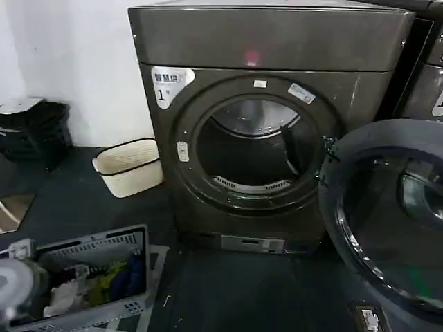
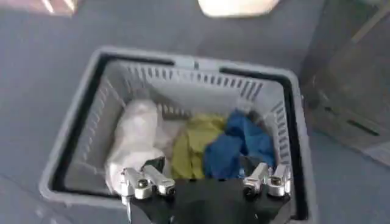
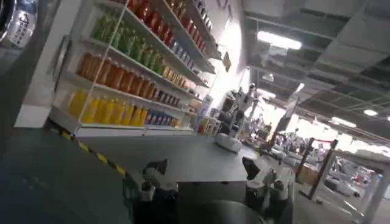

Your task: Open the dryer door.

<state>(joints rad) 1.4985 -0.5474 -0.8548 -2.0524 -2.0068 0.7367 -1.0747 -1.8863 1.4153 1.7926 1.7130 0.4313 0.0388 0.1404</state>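
The dryer [image 1: 270,41] is a big dark bronze front-loader with a white sticker marked "1" and a pink light. Its round drum opening [image 1: 252,152] is uncovered. The dryer door [image 1: 387,214], dark glass in a wide ring, stands swung out to the right, close to me. My left gripper [image 2: 204,179] hangs open over a grey laundry basket [image 2: 183,73], with nothing between its fingers. My right gripper [image 3: 204,173] is open too and empty, facing away across the dark floor toward shop shelves.
The grey basket [image 1: 83,277] of clothes sits on the floor at the front left. A cream basket [image 1: 128,166] stands by the dryer's left side. A second dark machine [image 1: 426,83] is at the right. Black items [image 1: 34,128] lie by the left wall.
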